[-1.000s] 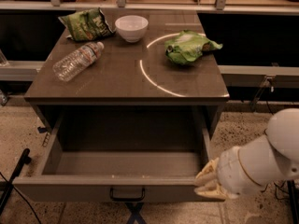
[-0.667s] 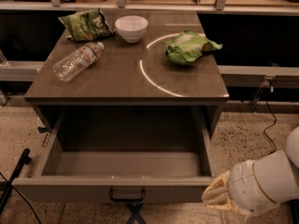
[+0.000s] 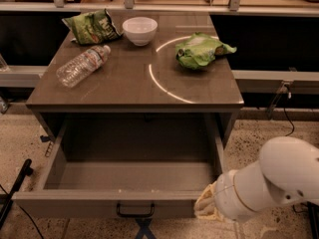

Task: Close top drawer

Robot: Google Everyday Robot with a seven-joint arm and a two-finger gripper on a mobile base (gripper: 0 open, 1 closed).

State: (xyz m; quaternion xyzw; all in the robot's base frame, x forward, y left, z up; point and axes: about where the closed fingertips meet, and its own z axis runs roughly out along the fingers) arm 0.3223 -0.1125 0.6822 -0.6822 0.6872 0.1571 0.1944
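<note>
The top drawer is pulled wide open under the grey-brown tabletop. Its deep boxy interior is empty. Its flat front panel faces me at the bottom of the view, with a small dark bar handle at its centre. My gripper is at the lower right, at the right end of the drawer's front panel, on the end of the white arm. I cannot tell whether it touches the panel.
On the tabletop lie a clear plastic bottle on its side, a white bowl, a green chip bag at the back left and another green bag at the right. A black cable runs over the speckled floor.
The gripper sank lower and moved left, closer to the right end of the drawer's front panel. The drawer is as far open as before.
</note>
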